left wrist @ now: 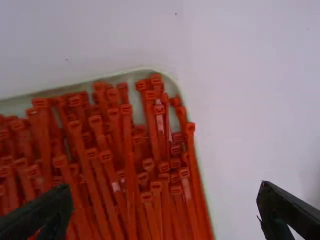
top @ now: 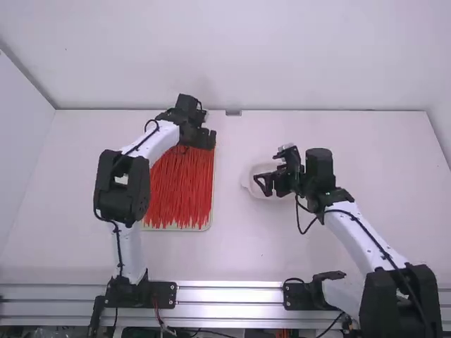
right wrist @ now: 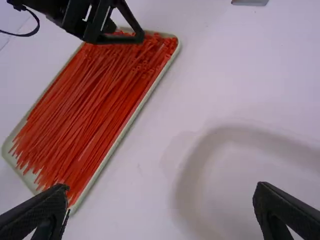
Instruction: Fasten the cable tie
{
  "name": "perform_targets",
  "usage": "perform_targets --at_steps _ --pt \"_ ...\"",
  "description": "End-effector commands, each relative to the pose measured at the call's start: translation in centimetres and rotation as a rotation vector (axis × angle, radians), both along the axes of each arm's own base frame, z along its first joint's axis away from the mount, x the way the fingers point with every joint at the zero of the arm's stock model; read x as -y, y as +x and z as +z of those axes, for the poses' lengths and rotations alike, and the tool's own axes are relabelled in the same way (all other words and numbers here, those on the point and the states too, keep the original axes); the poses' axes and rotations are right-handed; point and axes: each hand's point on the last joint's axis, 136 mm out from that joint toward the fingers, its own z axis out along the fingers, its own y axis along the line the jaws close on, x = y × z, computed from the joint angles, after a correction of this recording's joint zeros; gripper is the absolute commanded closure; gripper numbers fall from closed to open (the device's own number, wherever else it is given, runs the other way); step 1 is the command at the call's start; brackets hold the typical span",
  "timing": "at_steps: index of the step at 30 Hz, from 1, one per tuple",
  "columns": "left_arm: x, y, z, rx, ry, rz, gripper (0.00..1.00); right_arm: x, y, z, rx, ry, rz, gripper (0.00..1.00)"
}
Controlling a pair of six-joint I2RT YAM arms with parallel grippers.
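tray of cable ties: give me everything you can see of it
The tray is pale, rectangular, with rounded corners and a low rim, probably plastic. It lies flat on the white table, left of the middle. Orange cable ties fill it, roughly parallel, heads at the far end. The left gripper hangs open over that end; contact unclear.

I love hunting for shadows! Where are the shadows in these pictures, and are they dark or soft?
Right wrist view: a soft grey shadow curves inside the shallow white bowl, and a fainter one lies beside it on the white table. Left wrist view: small dark gaps between the piled orange plastic cable ties. High view: even light, no hard shadows.
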Motion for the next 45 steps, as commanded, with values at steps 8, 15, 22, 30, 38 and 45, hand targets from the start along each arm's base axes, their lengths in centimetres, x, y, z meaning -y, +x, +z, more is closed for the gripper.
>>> perform_targets --at_steps 8,15,22,30,38,45 --pt "0.3 -0.4 -3.8 -0.076 0.01 0.018 0.42 -0.4 0.8 1.3 0.034 0.014 0.013 0.02" --pt "0.3 -0.6 -4.5 -0.092 0.014 0.019 0.6 -0.4 0.8 1.3 0.032 0.014 0.013 0.01" --pt "-0.1 -0.9 -5.6 -0.091 0.013 0.025 0.65 -0.4 0.8 1.3 0.031 0.014 0.013 0.01" --pt "-0.4 -1.5 -6.5 -0.11 0.011 0.042 0.71 -0.4 0.8 1.3 0.031 0.014 0.012 0.01" --pt "-0.4 -1.6 -6.5 -0.113 0.011 0.041 0.76 -0.4 0.8 1.3 0.03 0.014 0.013 0.01" --pt "-0.5 -1.5 -6.5 -0.112 0.012 0.043 0.78 -0.4 0.8 1.2 0.03 0.014 0.013 0.02"
